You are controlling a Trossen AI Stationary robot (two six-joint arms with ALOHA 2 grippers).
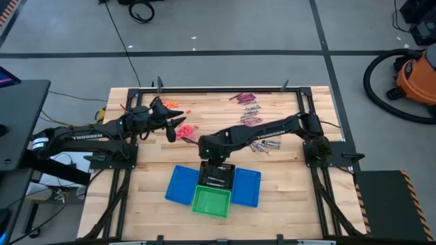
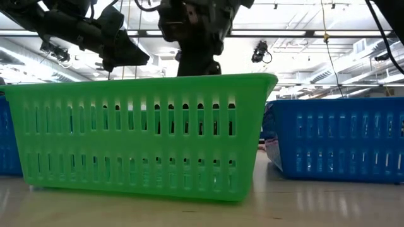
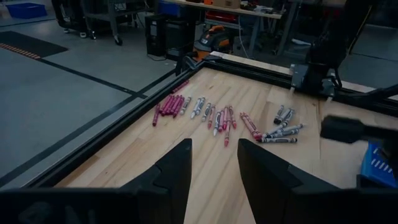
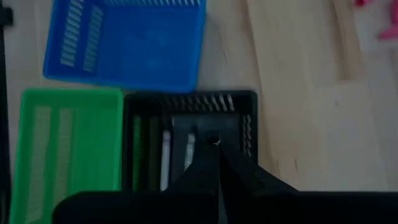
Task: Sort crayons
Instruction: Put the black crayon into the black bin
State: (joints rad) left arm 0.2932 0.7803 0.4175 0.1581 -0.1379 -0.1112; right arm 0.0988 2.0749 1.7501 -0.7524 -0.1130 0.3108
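Crayons lie in loose groups on the wooden table: maroon ones (image 1: pixel 244 97), silvery-grey ones (image 1: pixel 262 145) and reddish ones (image 1: pixel 185 131); the left wrist view shows them too (image 3: pixel 205 112). My right gripper (image 4: pixel 214 144) hangs shut above the black basket (image 4: pixel 186 96), pointing steeply down. Whether anything sits between its fingertips does not show. A few light sticks (image 4: pixel 165 155) lie in that basket. My left gripper (image 3: pixel 214 149) is open and holds nothing. It hovers over the table's far left (image 1: pixel 178 126), near the reddish crayons.
A green basket (image 1: pixel 211 202) stands at the near edge, in front of the black basket (image 1: pixel 216 178). Blue baskets flank it on the left (image 1: pixel 180 185) and right (image 1: pixel 246 187). A black frame (image 1: pixel 300 102) rims the table. My right arm (image 1: pixel 272 129) spans the middle.
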